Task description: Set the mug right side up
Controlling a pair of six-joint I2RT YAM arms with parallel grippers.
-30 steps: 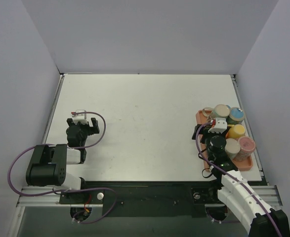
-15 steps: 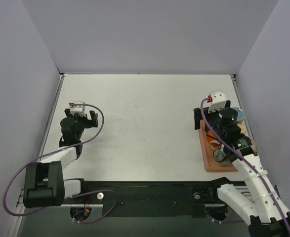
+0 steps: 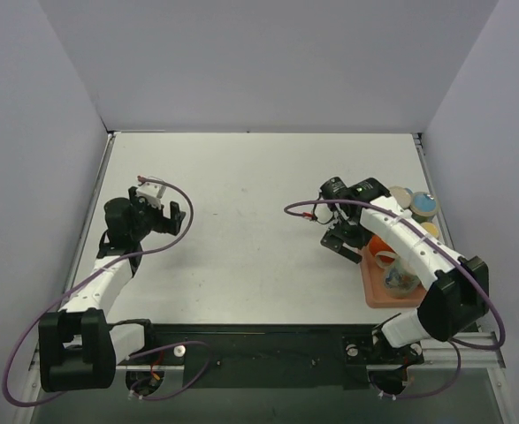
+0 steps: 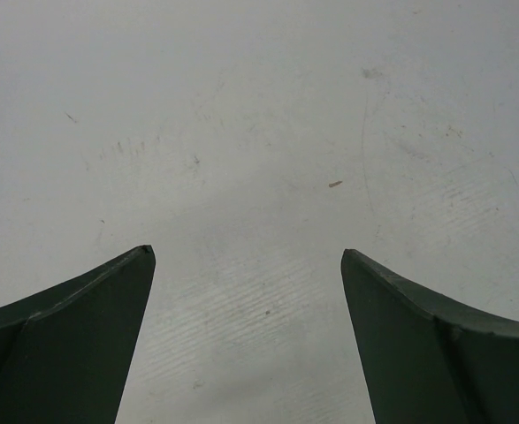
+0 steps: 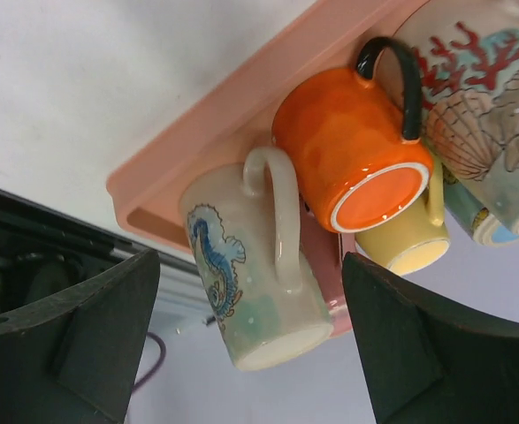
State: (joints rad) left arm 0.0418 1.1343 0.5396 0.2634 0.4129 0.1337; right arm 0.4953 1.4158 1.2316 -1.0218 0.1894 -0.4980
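My right claw (image 5: 250, 258) released, facing seahorse mug (image 5: 219, 265) and orange mug (image 5: 339, 146) on pink tray (image 5: 188, 159); left claw (image 4: 246, 254) released over counter (image 4: 259, 106).

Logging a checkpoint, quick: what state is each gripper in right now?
Left gripper: open, holding nothing.
Right gripper: open, holding nothing.

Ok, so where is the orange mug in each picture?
Top view: the orange mug is right of the middle, on the pink tray.
Left wrist view: not in it, only the table and the left claw.
Right wrist view: the orange mug is in the upper middle and has a black handle.
Shared landmark: the pink tray, seen in the top and right wrist views.
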